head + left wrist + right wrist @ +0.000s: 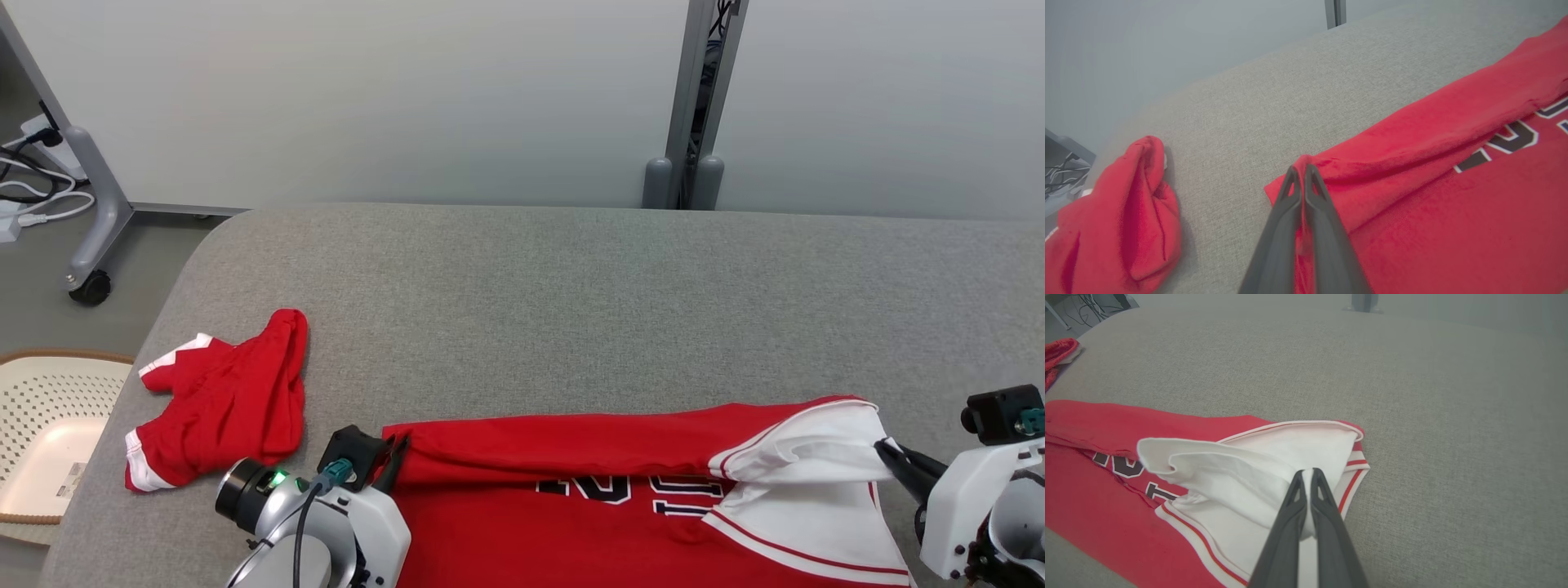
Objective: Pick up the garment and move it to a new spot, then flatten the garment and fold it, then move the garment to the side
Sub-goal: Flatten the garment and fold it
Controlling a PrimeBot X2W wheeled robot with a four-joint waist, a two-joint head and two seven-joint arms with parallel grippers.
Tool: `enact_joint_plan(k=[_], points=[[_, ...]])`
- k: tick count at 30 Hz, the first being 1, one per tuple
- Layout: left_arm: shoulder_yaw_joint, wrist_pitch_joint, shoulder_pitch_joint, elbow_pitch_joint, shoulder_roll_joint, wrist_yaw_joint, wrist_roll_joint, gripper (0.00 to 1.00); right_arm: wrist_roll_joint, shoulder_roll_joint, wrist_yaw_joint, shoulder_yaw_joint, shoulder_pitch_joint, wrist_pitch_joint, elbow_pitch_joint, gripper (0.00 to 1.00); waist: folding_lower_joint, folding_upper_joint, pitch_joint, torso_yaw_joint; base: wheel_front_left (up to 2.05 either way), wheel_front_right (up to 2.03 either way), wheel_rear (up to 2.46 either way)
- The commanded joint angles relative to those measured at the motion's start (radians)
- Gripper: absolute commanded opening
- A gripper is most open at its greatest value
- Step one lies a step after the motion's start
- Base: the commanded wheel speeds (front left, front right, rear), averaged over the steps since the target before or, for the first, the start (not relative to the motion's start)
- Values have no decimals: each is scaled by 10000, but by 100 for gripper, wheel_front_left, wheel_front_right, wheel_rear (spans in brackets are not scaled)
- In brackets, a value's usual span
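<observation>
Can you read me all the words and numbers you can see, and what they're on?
Red jersey: big dark lettering with white edges, half hidden under a fold of cloth. It cannot be read.
Sticker inside the white basket: too small to read.
No other writing can be seen.

Between my left pincer [400,447] and my right pincer [883,447], the garment [571,531] runs off the bottom edge. Its folded-over hem covers the tops of the dark lettering [620,492], so I cannot read it. Left of my left pincer, a basket [51,390] is cut off.
</observation>
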Motion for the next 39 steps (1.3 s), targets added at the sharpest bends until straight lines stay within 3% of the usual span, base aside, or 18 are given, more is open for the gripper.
enact_joint_plan(k=[1,13,30,31,33,35,36,37,38,39], points=[[1,-8,58,-16,89,47,39,0,-106,-75,-4,-99,192,132,-107,0,0,0,-8,-2,0,0,0],[-166,-8,276,96,174,68,112,0,-1222,186,-4,-2054,1909,2054,-1967,0,0,0,-59,-6,0,0,0],[-261,4,336,437,208,30,-53,0,-2702,1271,-4,-4326,3481,4360,-3650,0,0,0,86,11,0,0,0],[-290,6,325,492,191,-8,-69,0,-2763,1335,-4,-4402,3497,4375,-3681,16,0,0,95,12,0,0,0],[-345,26,304,596,148,-75,-106,0,-2856,1434,-4,-4538,3558,4424,-3773,100,0,0,111,10,0,0,0],[-380,69,265,690,120,-136,-145,0,-2965,1537,-4,-4657,3576,4441,-3865,100,0,0,125,8,0,0,0],[-389,109,243,742,105,-157,-172,7,-3039,1574,-4,-4704,3574,4385,-3896,100,0,0,129,9,0,0,0],[-389,109,243,742,105,-157,-172,7,-3039,1574,-4,-4704,3574,4385,-3896,100,0,0,129,9,0,0,0],[-406,101,210,785,90,-180,-206,37,-3094,1610,-4,-4726,3587,4403,-3896,100,0,0,131,10,0,0,0],[-416,93,179,819,83,-164,-217,74,-3162,1624,-4,-4772,3589,4403,-3910,100,0,0,130,12,0,0,0]])
